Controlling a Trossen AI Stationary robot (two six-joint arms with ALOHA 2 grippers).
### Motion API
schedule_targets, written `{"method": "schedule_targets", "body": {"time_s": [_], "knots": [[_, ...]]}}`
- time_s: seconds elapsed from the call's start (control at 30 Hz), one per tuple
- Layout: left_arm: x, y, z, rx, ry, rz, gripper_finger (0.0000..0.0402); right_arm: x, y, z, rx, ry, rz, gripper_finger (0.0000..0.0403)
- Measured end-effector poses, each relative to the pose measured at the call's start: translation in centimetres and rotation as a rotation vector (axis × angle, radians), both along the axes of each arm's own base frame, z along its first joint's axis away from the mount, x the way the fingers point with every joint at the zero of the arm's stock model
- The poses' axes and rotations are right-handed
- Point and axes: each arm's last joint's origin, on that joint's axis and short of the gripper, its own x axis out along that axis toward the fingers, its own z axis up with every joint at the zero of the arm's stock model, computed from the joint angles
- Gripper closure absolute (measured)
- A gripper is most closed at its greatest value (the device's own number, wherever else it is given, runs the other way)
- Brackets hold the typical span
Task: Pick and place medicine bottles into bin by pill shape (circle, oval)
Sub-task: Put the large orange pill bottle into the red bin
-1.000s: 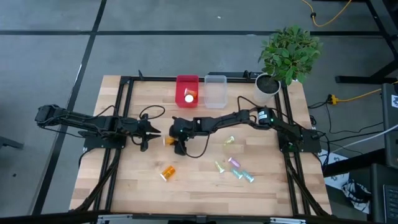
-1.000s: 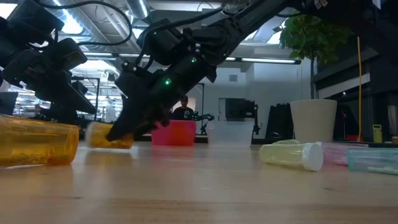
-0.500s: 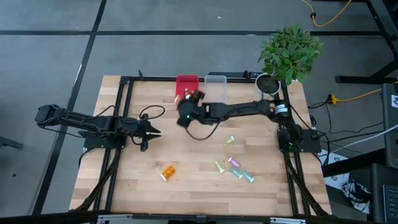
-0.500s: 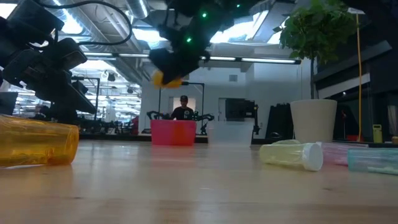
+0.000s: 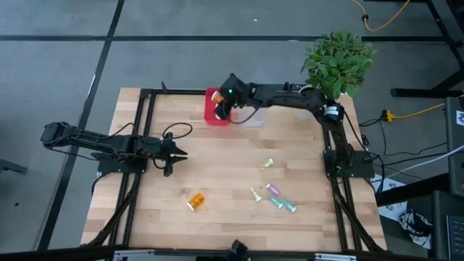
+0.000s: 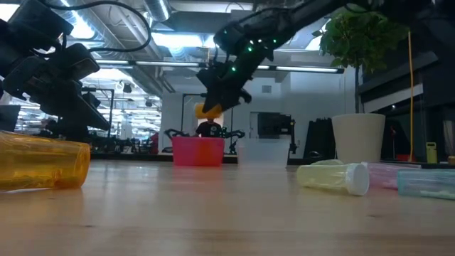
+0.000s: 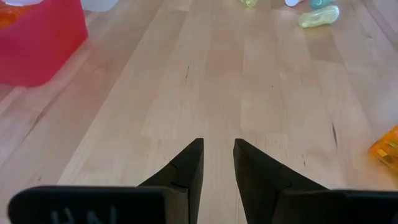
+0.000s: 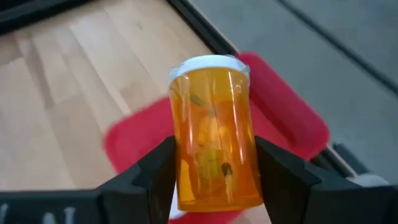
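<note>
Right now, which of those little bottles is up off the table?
The orange bottle with the white cap: the right gripper holds it above the red bin. Another orange bottle and the pale vials lie on the table.

Held bottle (image 8: 214, 137) above bin (image 5: 213, 116), vials (image 5: 274, 194) well apart

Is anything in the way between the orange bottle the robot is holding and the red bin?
Nothing visible is. The right pincer holds the orange bottle above the red bin, with only open air between them.

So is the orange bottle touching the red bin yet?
Apart. In the low view the orange bottle, held by the right gripper, hangs above the red bin with background showing between them.
</note>
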Motion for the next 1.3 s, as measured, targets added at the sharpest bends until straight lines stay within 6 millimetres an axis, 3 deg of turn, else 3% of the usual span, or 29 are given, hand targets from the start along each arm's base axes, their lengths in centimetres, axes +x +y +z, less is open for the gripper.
{"method": "schedule_targets", "body": {"time_s": [0.27,0.53,0.67,0.9,1.13,1.3], "knots": [[0.0,0.0,0.0,0.000,0.000,-0.001,0.0319,-0.6,-2.2,0.3,0.175,-0.141,-0.035,0.0162],[0.0,0.0,0.0,0.001,0.000,0.000,0.0319,-0.4,-1.9,0.3,0.226,-0.161,-0.034,0.0163],[0.0,0.0,0.0,0.001,0.000,0.000,0.0319,0.3,-0.3,0.4,0.301,-0.179,0.097,0.0169],[0.0,0.0,0.0,0.000,0.000,-0.001,0.0319,2.6,7.4,0.5,0.372,-0.164,0.429,0.0171],[0.0,0.0,0.0,0.000,0.000,0.000,0.0319,3.9,18.1,0.5,0.211,-0.112,0.805,0.0171],[0.0,0.0,0.0,-0.022,-0.002,0.013,0.0319,3.7,24.0,0.4,-0.011,-0.066,0.869,0.0171]]}}
